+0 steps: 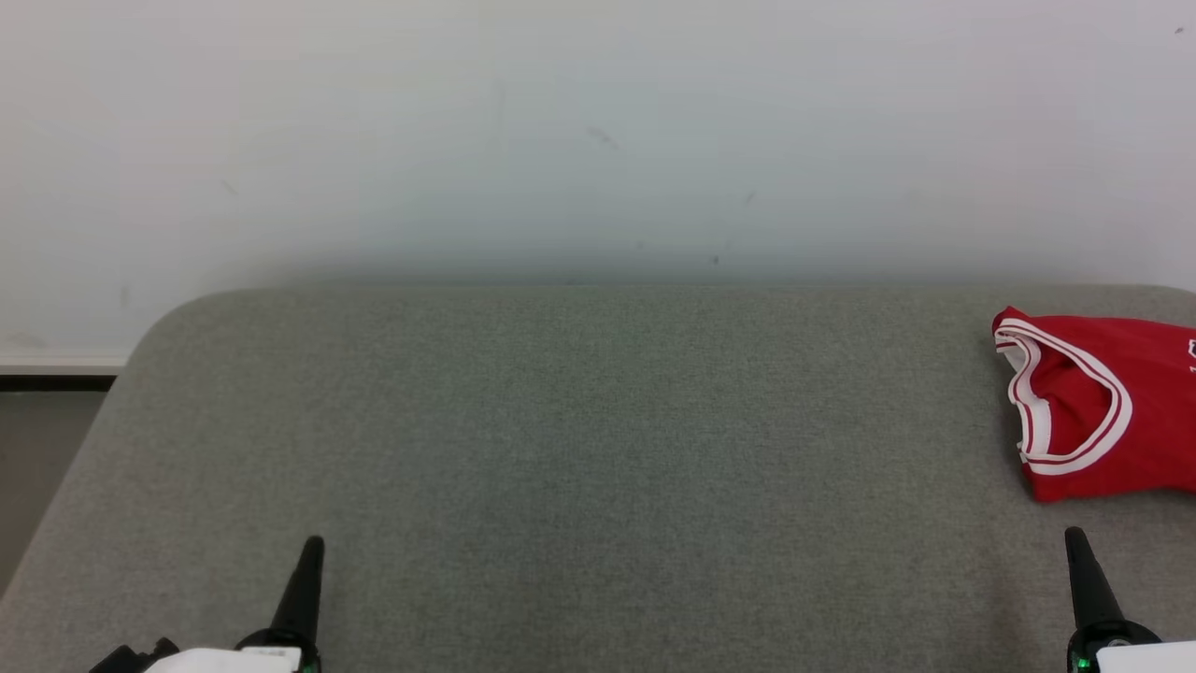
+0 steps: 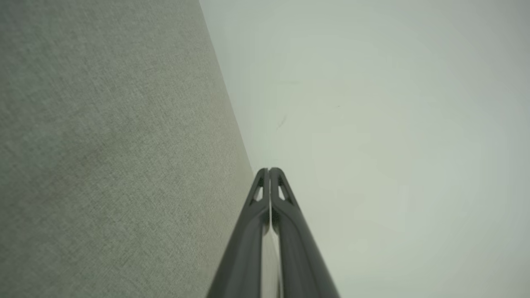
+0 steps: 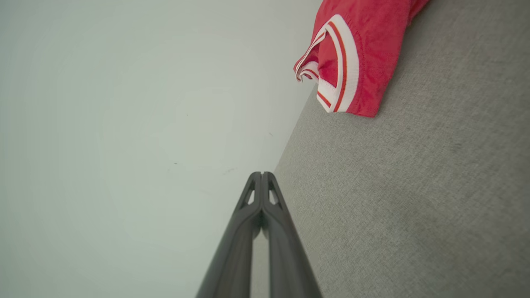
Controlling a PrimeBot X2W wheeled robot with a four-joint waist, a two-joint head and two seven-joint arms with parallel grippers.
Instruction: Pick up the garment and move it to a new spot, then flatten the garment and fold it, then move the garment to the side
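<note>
Garment [image 1: 1107, 411], right edge of frame: soft, light, limp; grip the trimmed hem. Left gripper [image 1: 313, 544] and right gripper [image 1: 1074, 535] each shut, empty.

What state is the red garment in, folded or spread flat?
Not spread flat: the garment lies doubled over at the right edge of the grey surface, trimmed opening gaping. Part runs out of frame.

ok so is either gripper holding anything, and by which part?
Nothing is held. The left gripper and right gripper are both shut empty; the red jersey lies on the grey fabric surface, apart from both.
</note>
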